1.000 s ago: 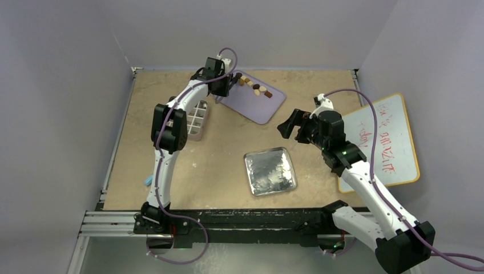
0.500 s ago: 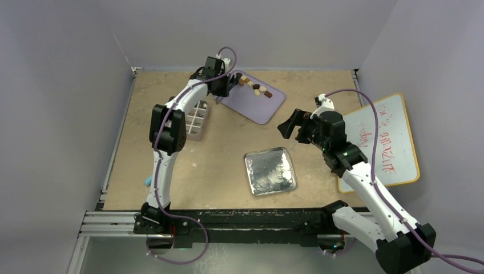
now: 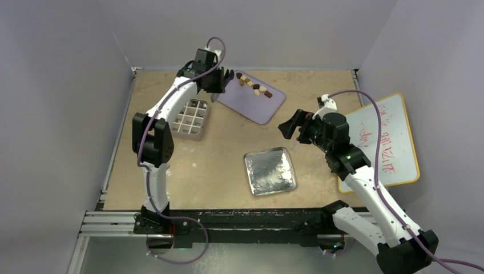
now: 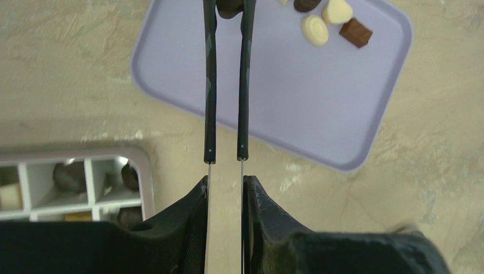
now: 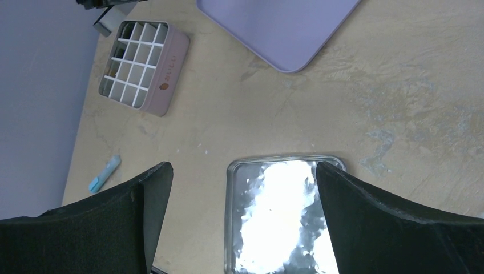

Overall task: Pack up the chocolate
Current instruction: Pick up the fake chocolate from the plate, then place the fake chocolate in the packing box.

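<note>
Grips thin black tweezers (image 4: 210,85) in left gripper (image 4: 226,185), right gripper (image 5: 242,170) wide open over shiny foil tin (image 5: 279,217); small brown and cream chocolate pieces (image 4: 315,29) on lilac plastic tray (image 4: 297,97), some in pink gridded box (image 4: 142,165); risks flicking the dark piece at the tips away through uneven squeeze.

Left gripper (image 4: 226,187), stretched far forward, pinches tweezers (image 4: 210,85); right gripper (image 5: 243,171) hovers wide apart.

Legible markings: none can be read.
The whiteboard (image 3: 388,137) at the right edge of the table carries red handwriting along its length; the strokes are too small and blurred to resolve into letters. The pink divided box (image 5: 171,68) bears a small dark emblem and a faint line of lettering on its side wall, also illegible.
</note>
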